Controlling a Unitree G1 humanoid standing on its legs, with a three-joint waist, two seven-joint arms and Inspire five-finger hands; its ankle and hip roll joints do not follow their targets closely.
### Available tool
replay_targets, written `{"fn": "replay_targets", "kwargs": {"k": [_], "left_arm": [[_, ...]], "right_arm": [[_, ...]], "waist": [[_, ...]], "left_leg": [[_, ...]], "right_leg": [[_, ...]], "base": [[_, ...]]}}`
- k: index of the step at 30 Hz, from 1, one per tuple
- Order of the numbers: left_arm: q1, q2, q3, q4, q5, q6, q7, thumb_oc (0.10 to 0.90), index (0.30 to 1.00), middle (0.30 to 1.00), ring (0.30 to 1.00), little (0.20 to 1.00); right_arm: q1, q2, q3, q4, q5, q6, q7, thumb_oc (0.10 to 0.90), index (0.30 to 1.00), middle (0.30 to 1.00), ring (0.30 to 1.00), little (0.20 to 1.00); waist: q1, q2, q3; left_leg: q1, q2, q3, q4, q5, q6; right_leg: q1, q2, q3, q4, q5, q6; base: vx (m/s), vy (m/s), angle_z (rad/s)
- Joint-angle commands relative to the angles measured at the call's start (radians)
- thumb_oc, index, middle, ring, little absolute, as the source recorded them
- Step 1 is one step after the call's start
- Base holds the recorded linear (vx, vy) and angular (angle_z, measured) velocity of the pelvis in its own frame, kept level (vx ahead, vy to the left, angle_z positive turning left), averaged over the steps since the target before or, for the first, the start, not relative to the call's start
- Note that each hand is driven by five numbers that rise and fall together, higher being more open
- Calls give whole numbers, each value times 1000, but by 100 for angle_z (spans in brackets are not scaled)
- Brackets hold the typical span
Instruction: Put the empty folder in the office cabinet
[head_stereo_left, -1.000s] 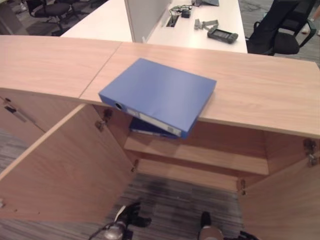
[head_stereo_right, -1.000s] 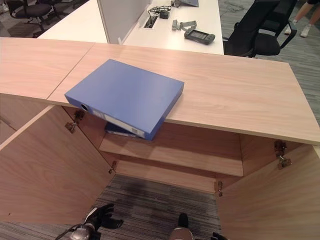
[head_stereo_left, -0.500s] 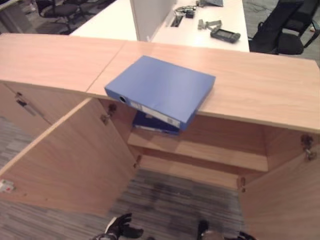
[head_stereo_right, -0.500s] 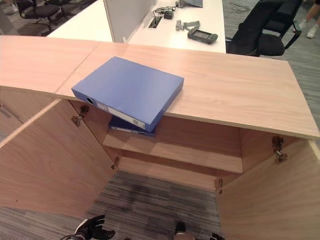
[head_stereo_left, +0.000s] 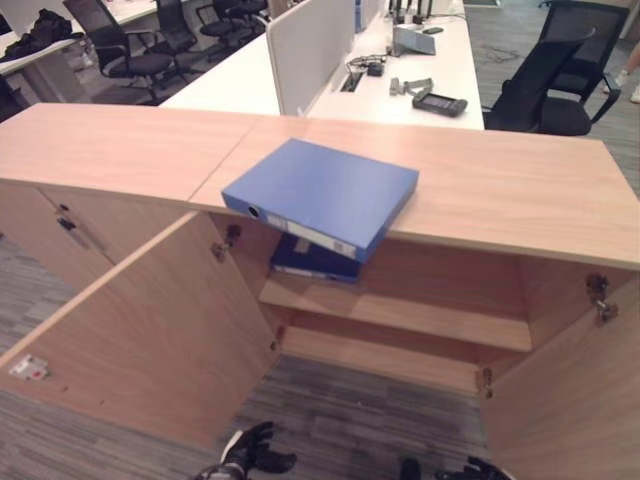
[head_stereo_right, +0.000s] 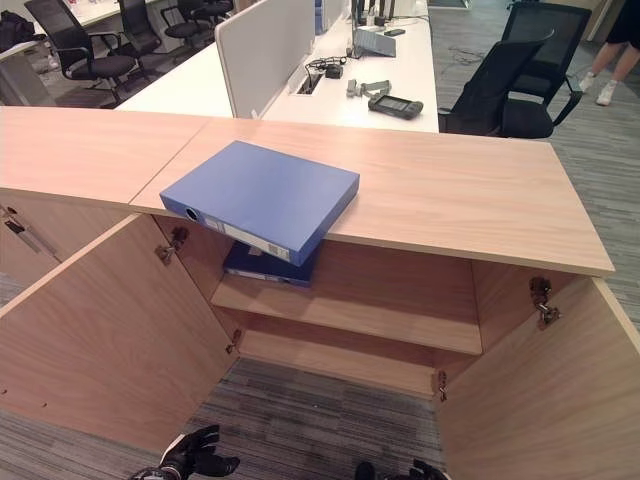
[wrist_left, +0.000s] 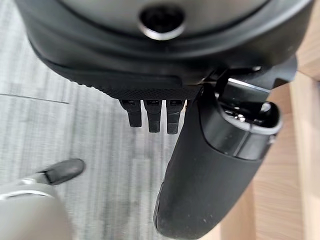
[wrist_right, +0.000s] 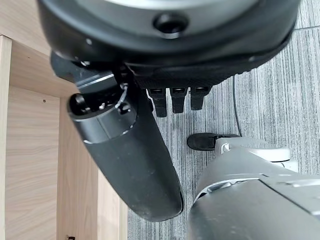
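Observation:
A blue folder (head_stereo_left: 322, 193) lies flat on the wooden cabinet top (head_stereo_left: 520, 195), its near corner overhanging the front edge. Below it, a darker blue folder (head_stereo_left: 308, 259) rests on the cabinet's inner shelf (head_stereo_left: 420, 315). Both cabinet doors stand wide open, the left door (head_stereo_left: 130, 330) and the right door (head_stereo_left: 570, 400). My left hand (head_stereo_left: 252, 455) hangs low over the carpet, far below the folder, fingers relaxed and holding nothing; its thumb (wrist_left: 200, 180) points at the floor. My right hand (head_stereo_right: 420, 470) hangs low at the bottom edge, also empty, fingers (wrist_right: 172, 100) loose.
Behind the cabinet stand white desks (head_stereo_left: 230, 85) with a divider panel (head_stereo_left: 305, 45) and small devices (head_stereo_left: 438, 102). Black office chairs (head_stereo_left: 545, 85) sit at the back right and back left. A person's legs (head_stereo_right: 612, 55) show at the far right. Grey carpet (head_stereo_left: 350, 410) lies before the cabinet.
The whole picture has shifted: the camera rose and drew back, showing more of the room. The folders have not moved. Both hands stay low.

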Motion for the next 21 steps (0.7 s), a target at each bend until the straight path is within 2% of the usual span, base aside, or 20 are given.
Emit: {"fn": "replay_targets", "kwargs": {"k": [1,2,4,7,9,12,14,16,21], "left_arm": [[-86,71,1,-144,47,-80,31,800,900,900,900,900],[-68,106,27,-286,99,-85,59,800,900,900,900,900],[-48,136,78,-420,175,-90,121,800,900,900,900,900],[-30,147,131,-538,294,-110,235,800,900,900,900,900],[-38,187,131,-617,435,-124,326,800,900,900,900,900],[-51,229,136,-705,556,-121,390,800,900,900,900,900],[-55,243,140,-731,589,-119,403,800,900,900,900,900],[-74,304,160,-798,697,-115,456,800,900,900,900,900],[-124,368,176,-864,771,-116,489,800,900,900,900,900]], "right_arm": [[-58,-22,-7,-12,-23,-44,-3,800,900,900,900,900],[-51,-20,-16,-22,-26,-48,-6,800,900,900,900,900],[-40,-10,-28,-31,-28,-57,-17,800,900,900,900,900],[-27,11,-29,-32,-42,-69,-39,800,900,900,900,900],[-19,13,-16,-34,-56,-80,-48,800,900,900,900,900],[-5,18,7,-40,-60,-88,-46,800,900,900,900,900],[-4,21,14,-38,-59,-90,-45,800,900,900,900,900],[5,30,30,-43,-48,-91,-33,800,900,900,900,900],[15,34,47,-43,-39,-94,-22,800,900,900,900,900]], "waist": [[10,-13,9],[18,-15,8],[28,-21,7],[40,-30,3],[44,-34,-3],[44,-37,-11],[43,-37,-12],[40,-34,-17],[32,-31,-23]], "left_leg": [[-45,-48,-17,-6,-15,20],[-46,-45,-23,-6,-13,17],[-47,-41,-30,-6,-11,13],[-47,-37,-39,-6,-11,7],[-45,-34,-42,-7,-10,3],[-35,-29,-41,-8,-14,-2],[-31,-28,-41,-9,-15,-3],[-25,-24,-38,-9,-17,-8],[-18,-20,-33,-9,-16,-13]], "right_leg": [[86,-40,32,62,-163,93],[93,-37,25,54,-164,92],[101,-35,18,47,-166,92],[113,-30,10,36,-170,90],[122,-27,5,27,-171,90],[134,-25,2,17,-170,91],[137,-23,3,16,-170,90],[141,-21,2,14,-171,90],[143,-17,1,15,-174,91]], "base": [[-9,-62,4],[-8,-65,4],[-7,-70,4],[1,-66,6],[19,-55,11],[21,-43,8],[10,-22,4],[23,-39,0],[5,-9,0]]}}
